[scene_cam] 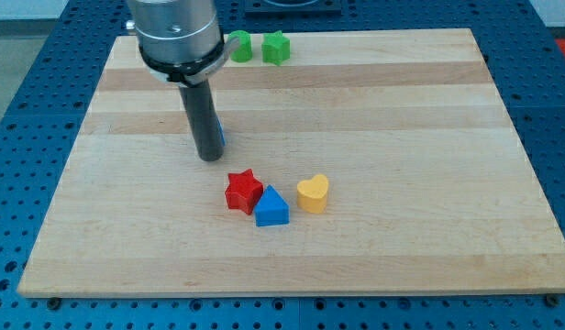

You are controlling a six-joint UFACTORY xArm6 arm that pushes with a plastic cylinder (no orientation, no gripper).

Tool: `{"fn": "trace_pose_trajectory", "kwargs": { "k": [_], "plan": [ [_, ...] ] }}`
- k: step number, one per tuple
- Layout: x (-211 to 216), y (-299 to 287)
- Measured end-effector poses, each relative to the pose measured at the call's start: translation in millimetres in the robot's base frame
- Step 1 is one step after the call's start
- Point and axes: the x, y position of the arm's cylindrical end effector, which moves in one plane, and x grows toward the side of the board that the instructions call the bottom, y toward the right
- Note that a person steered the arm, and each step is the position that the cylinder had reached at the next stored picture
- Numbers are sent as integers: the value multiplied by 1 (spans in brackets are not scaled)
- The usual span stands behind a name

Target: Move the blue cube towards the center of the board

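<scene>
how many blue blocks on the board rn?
2. A blue triangular block at lower centre, touching the red star. A blue sliver, likely the blue cube, mostly hidden behind my tip.

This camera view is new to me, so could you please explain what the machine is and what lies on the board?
There is one picture, from a single camera looking down at a wooden board. The grey cylinder is a robot arm ending in a dark rod; it grips nothing, only pushes. My tip rests on the board, with a sliver of the blue cube showing just behind the rod. Near the middle sit a red star, a blue triangular block and a yellow heart. Two green blocks sit at the view's top.
</scene>
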Motion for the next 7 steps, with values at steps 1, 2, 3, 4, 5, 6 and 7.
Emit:
{"fn": "trace_pose_trajectory", "kwargs": {
  "k": [1,2,3,4,5,6,7],
  "plan": [
    [11,-20],
    [7,-43],
    [-14,-48],
    [-22,-39],
    [-22,-12],
    [-23,27],
    [-23,63]
  ]
}}
